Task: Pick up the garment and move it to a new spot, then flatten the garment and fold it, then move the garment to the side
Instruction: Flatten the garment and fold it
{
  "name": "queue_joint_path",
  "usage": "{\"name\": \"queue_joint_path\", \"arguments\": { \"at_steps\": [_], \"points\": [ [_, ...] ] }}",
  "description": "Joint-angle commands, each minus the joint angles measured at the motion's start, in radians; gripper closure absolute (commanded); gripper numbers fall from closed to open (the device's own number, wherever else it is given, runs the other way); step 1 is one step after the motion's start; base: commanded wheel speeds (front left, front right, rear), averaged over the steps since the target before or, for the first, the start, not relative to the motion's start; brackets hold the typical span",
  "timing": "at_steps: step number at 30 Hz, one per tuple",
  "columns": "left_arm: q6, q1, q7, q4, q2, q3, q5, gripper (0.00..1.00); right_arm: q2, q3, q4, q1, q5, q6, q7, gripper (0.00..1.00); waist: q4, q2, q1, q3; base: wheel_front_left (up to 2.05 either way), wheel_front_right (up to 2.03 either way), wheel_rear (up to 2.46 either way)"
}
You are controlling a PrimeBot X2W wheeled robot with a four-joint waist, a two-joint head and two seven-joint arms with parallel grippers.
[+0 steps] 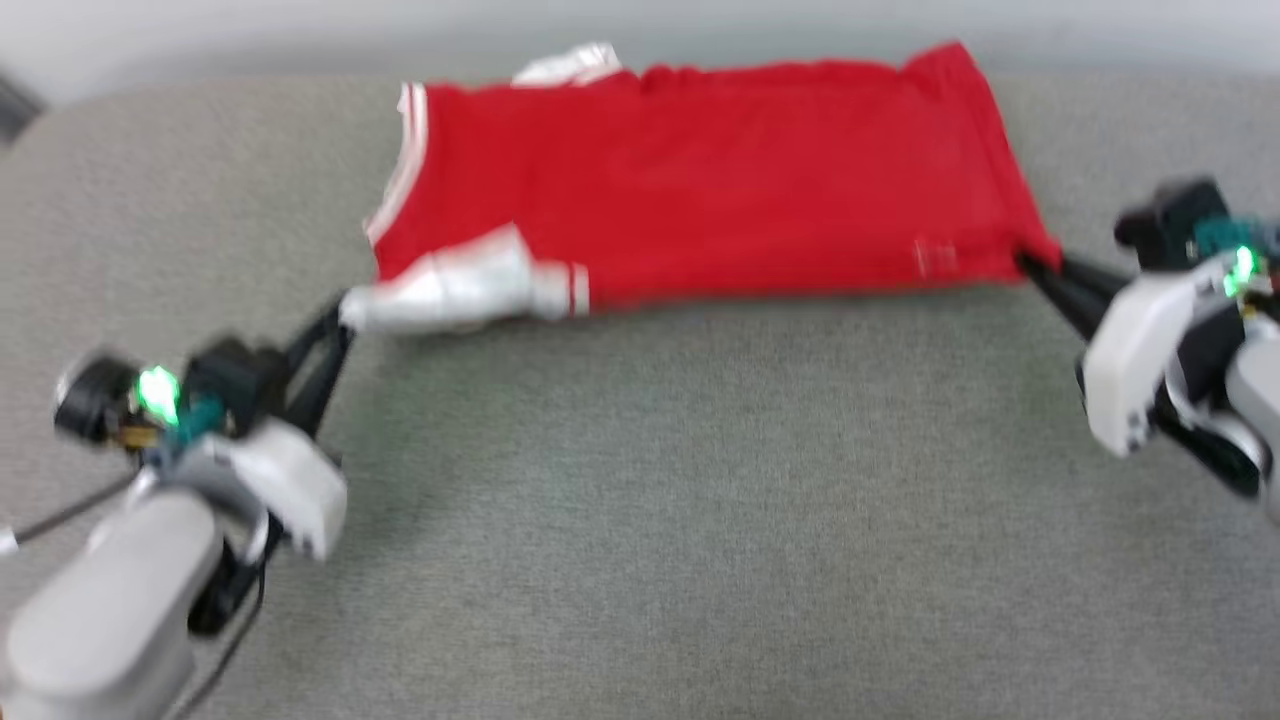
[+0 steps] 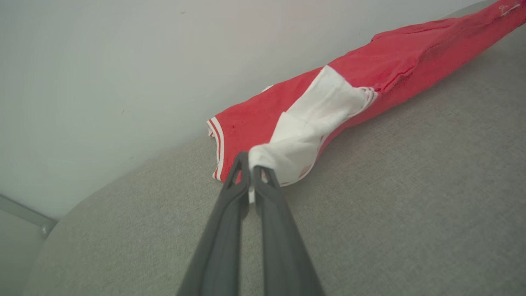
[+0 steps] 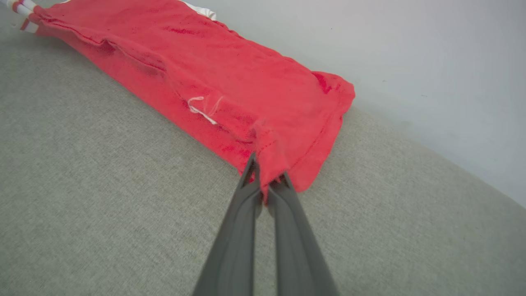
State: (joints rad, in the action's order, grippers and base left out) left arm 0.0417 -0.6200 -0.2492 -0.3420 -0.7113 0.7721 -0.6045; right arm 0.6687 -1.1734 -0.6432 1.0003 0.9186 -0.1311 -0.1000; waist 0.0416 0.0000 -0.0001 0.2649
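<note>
You are looking down on a grey, cloth-covered worktop [image 1: 640,520] with rounded far corners, and a plain pale wall [image 2: 123,61] is rising straight behind its far edge.

One garment [image 1: 700,190] is lying across the far part of the worktop, close along the wall. It is stretching from left to right, with the collar end to the left and the hem to the right. It is red, with two white sleeves. One sleeve [image 1: 450,290] is trailing off its near left corner and the other [image 1: 570,65] is peeking out at the far edge.

Two grippers are working on it. Your left gripper [image 1: 340,315] is reaching in from the near left, its fingers pressed together and pinching the tip of the near white sleeve. Your right gripper [image 1: 1030,265] is coming in from the right, its fingers clamped on the near right corner of the red hem.

One small white mark [image 3: 201,109] is showing near that hem.

The head view is blurring, so the striped trim is reading more clearly in the left wrist view. A dark shape [image 1: 15,110] is being cut off at the far left edge, too little to identify.
</note>
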Motion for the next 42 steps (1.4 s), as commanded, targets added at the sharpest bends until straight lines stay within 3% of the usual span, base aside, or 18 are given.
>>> {"name": "queue_joint_path", "arguments": {
  "at_steps": [1, 12, 25, 32, 42],
  "points": [
    [0.01, 0.042, 0.012, 0.026, -0.016, 0.009, -0.011, 1.0, 0.025, -0.011, 0.02, -0.041, 0.018, 0.001, 0.005, 1.0, 0.013, 0.0, 0.0001, -0.045, 0.0, 0.0, 0.0],
    [0.095, 0.39, 0.093, 0.228, -0.106, 0.101, -0.08, 1.0, 0.169, -0.045, 0.168, -0.324, 0.094, 0.001, 0.018, 1.0, 0.029, 0.0, 0.0001, -0.177, 0.0, 0.0, 0.0],
    [0.133, 0.621, 0.157, 0.337, -0.159, 0.185, -0.152, 1.0, 0.282, 0.016, 0.303, -0.629, 0.149, 0.001, 0.07, 1.0, 0.032, 0.0, 0.0001, -0.294, 0.0, 0.0, 0.0],
    [0.134, 0.672, 0.172, 0.349, -0.178, 0.213, -0.163, 1.0, 0.301, 0.103, 0.335, -0.762, 0.157, 0.001, 0.092, 1.0, 0.029, 0.0, 0.0001, -0.309, 0.0, 0.0, 0.0],
    [0.101, 0.547, 0.171, 0.304, -0.171, 0.188, -0.117, 1.0, 0.238, 0.261, 0.351, -0.836, 0.117, 0.001, 0.117, 1.0, 0.032, 0.0, 0.0001, -0.305, 0.0, 0.0, 0.0]
  ]
}}
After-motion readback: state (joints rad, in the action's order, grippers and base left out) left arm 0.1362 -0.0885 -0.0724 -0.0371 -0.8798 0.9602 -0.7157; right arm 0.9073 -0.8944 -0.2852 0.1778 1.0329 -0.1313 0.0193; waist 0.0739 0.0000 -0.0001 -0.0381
